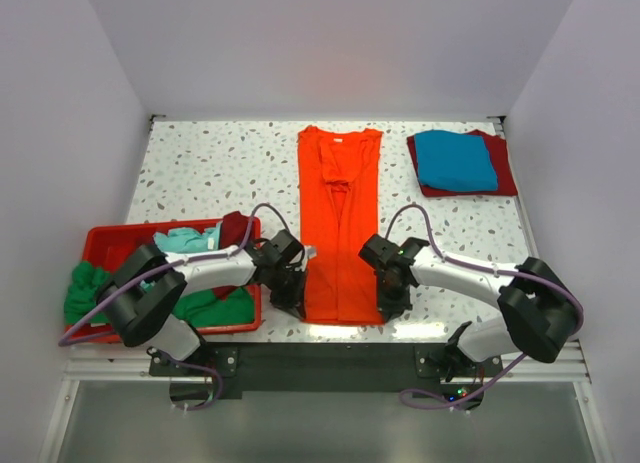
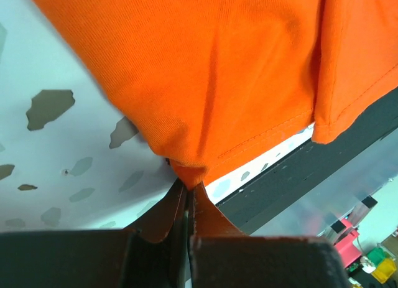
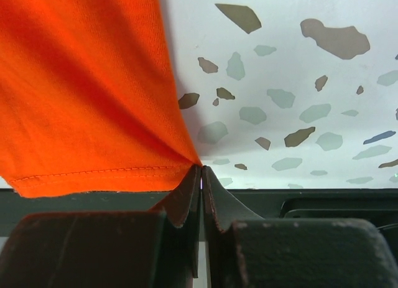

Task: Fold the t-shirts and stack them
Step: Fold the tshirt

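We see the soft, fine-knit orange t-shirt (image 1: 340, 223) lying as a long narrow strip on the speckled counter (image 1: 200, 168), its stitched near-hem corners pinched by the left fingers (image 2: 163, 214) and right fingers (image 3: 219, 207), each dark pair pressed together on cloth.

Enclosure: plain matte back wall (image 1: 330, 43), pale lavender-white; left wall (image 1: 50, 133) and right wall (image 1: 590, 113) have the same finish and close in toward the back. Table (image 1: 200, 173): white top with a terrazzo-type speckle in grey and brown, plus a few blue flecks. Light is even and shadows soft, brightest in glare patches on the tabletop near its front edge. Near edge: black mounting bar (image 1: 320, 361) on a ribbed aluminium rail (image 1: 110, 368). Below it a flat grey surface (image 1: 320, 428), floor or panel, cannot tell. Left wrist view: blurred coloured clutter (image 2: 367, 254) beyond the table edge, unidentifiable.
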